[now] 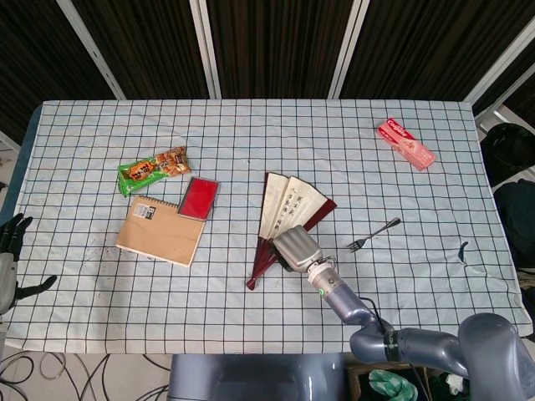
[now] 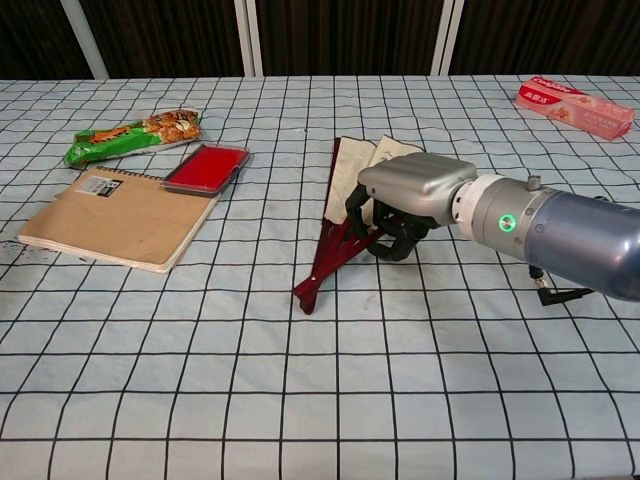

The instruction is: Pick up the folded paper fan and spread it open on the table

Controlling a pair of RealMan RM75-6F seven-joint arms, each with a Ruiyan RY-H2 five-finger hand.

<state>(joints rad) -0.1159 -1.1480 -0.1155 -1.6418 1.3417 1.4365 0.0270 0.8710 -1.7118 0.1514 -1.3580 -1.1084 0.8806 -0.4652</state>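
We see the paper fan [image 1: 288, 215] lying near the table's [image 1: 334, 142] centre, partly spread, its cream leaf pointing toward twelve o'clock and its dark red ribs converging at seven o'clock. Our right hand [image 1: 297, 248] sits on the ribs with fingers [image 2: 392, 240] curled down around them, gripping the fan. Our left hand [image 1: 10, 259] hangs off the table's edge at nine o'clock, fingers apart and holding nothing. At ten o'clock from the fan lie a red tin [image 1: 198, 197], a spiral notebook [image 1: 160, 230] and a snack packet [image 1: 153, 170]; a fork [image 1: 374, 235] lies at three o'clock.
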